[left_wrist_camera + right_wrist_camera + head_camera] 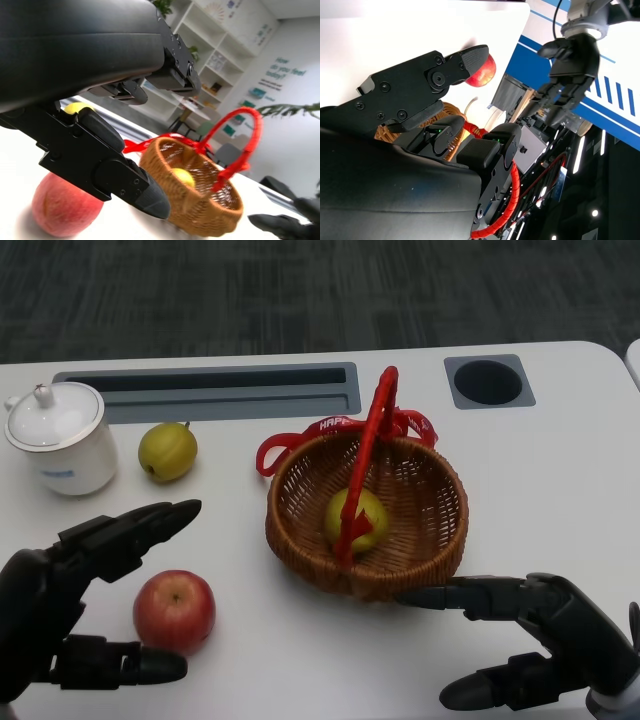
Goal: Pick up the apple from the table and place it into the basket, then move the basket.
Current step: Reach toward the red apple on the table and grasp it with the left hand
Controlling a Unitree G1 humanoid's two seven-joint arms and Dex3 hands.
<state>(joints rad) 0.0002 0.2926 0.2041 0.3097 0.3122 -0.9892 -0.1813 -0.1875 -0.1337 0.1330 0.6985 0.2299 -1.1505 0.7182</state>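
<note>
A: Where does the apple [174,611] sit relative to the hands?

B: On the bench [560,490], near its front edge on the robot's left, well apart from the basket [430,540]. The left hand [70,595] brackets it: the upper fingers stretch out above and behind it, and a lower finger lies just beside its base. It looks spread wide and holds nothing; I can't tell whether that lower finger touches the fruit.

A: And the right hand [540,635]?

B: Also spread and empty, with one fingertip at or just short of the basket's front rim. It is far from the apple, so by my reading the left hand is the one to take it.

A: Which way does the coming move run?

B: The apple is round, so there is no long axis to line up with. It would have to go up and across toward the robot's right, clearing the upright red handle [368,455]. The basket already holds a yellow-green fruit [356,520].

A: Any writing?

B: The red ribbon [300,440] on the basket's far side shows letters starting "HAP". The white lidded cup [60,438] has a small blue mark, too small to read. A yellow pear [167,450] stands beside it.
</note>
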